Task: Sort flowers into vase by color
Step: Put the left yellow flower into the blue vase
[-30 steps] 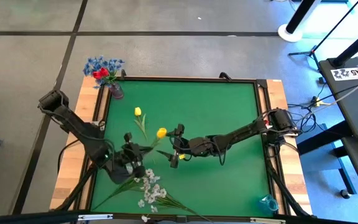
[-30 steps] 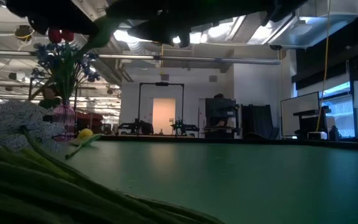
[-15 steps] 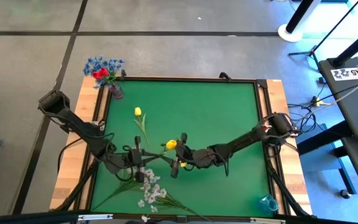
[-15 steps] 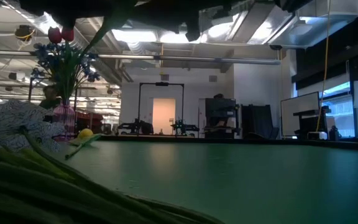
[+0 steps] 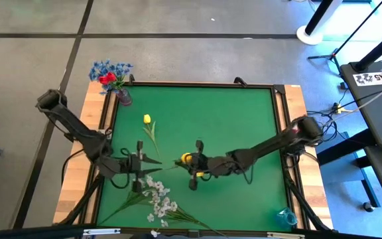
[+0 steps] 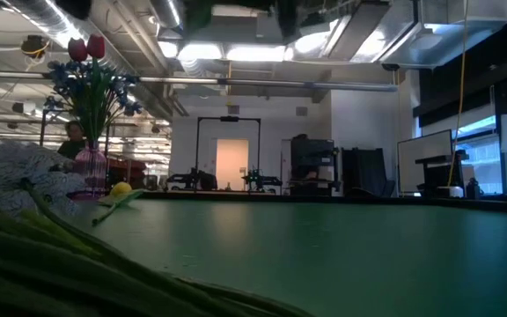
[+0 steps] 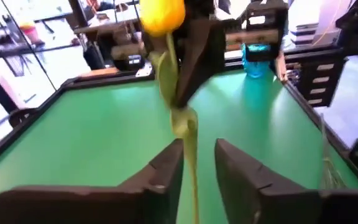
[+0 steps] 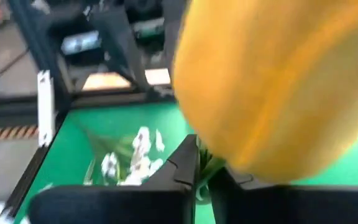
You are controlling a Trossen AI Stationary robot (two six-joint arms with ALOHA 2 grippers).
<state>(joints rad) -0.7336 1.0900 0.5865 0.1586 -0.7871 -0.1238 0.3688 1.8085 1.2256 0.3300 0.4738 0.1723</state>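
A yellow tulip [image 5: 187, 158] hangs above the green table [image 5: 244, 119] near its middle, its stalk [image 7: 190, 146] running back toward my left gripper. My right gripper [image 5: 192, 166] is shut on the stalk just under the bud [image 8: 272, 81]. My left gripper [image 7: 199, 149] is open, with the stalk passing between its fingers; I cannot tell whether one finger touches it. A second yellow tulip [image 5: 148, 126] lies flat on the table. White sprays [image 5: 159, 202] lie near the front edge. A pink vase [image 5: 123, 97] at the far left corner holds red and blue flowers [image 5: 110, 72]. My right gripper pinches the tulip's stalk [image 8: 207, 170] between its two fingers, right below the yellow bud. The fingers [image 7: 194, 59] come in roughly level from the table's right side. The tulip is lifted clear of the table, its stalk trailing toward the left gripper.
A small blue vase [image 5: 285, 216] stands at the near right corner. In the low view, green stalks [image 6: 77, 273] and a white spray [image 6: 16, 172] lie close to the front edge. A raised dark rim [image 5: 197, 84] frames the table.
My left gripper carried the yellow tulip toward the table's right and near side, then drew back a little to the left as its fingers parted. My right gripper came toward the near edge, met the bud and shut on the stalk under it.
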